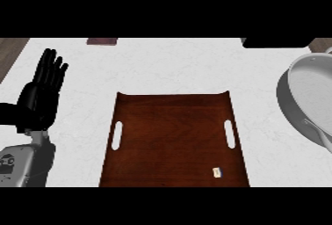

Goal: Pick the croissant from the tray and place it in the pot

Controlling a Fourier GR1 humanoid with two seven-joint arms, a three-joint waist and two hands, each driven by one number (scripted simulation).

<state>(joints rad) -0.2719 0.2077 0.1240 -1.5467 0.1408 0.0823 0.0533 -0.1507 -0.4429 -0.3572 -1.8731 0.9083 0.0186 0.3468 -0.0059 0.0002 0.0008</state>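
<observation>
While the head view offers the only look at the counter, it shows plenty: a dark wooden tray (174, 140) lies in the middle of a white, faintly marbled counter (168, 66), and everything else can be placed from it. On the tray's polished reddish-brown board, near its lower right corner, sits one small pale object (216, 172), too small to tell whether it is the croissant; nothing else lies on the wood. Two slotted handles cut through the tray's long sides, and its far edge turns up at the corners.

Right of the tray, and well apart from it, stands the pot (304, 99), a round grey metal vessel with a smooth rim and a pale inside, partly cut by the view's edge. No croissant shows inside it.

Left of the tray the left hand (44, 94) rests open, black fingers straight and pointing up, holding nothing. The right hand is not in the view.

By my judgement the pick has not yet begun. The next move calls for a hand to come over the tray's lower right corner, close round the small item and carry it rightwards over the pot's rim.

Beyond the tray's far edge a small dark reddish thing (102, 41) lies at the counter's back.
</observation>
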